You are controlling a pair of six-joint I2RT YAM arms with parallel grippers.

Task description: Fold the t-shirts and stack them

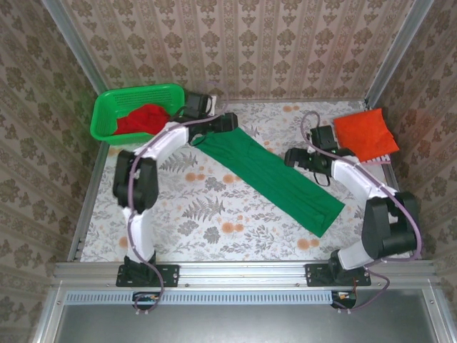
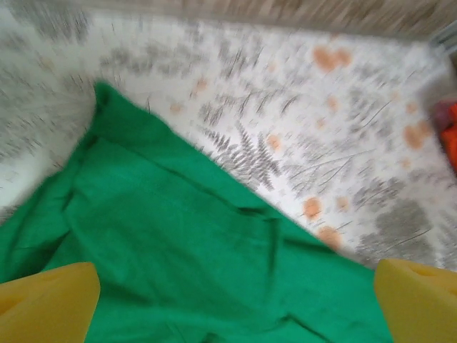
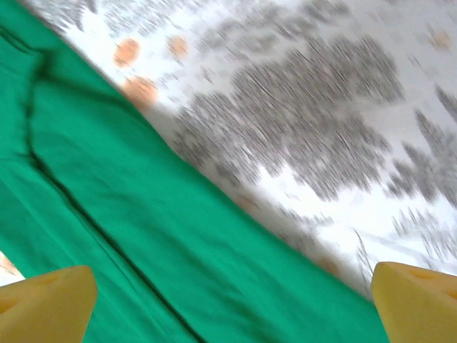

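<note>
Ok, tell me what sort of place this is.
Likely a robot test cell dressed as a home: bare aluminium frame posts, patterned wallpaper panels, floral-print tabletop.

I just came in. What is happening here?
Two robot arms are working on a dark green t-shirt, which lies as a long folded strip across the table. The left tool and right tool are both open above it. An orange-red t-shirt lies folded at the far right; a red t-shirt sits in the basket.
</note>
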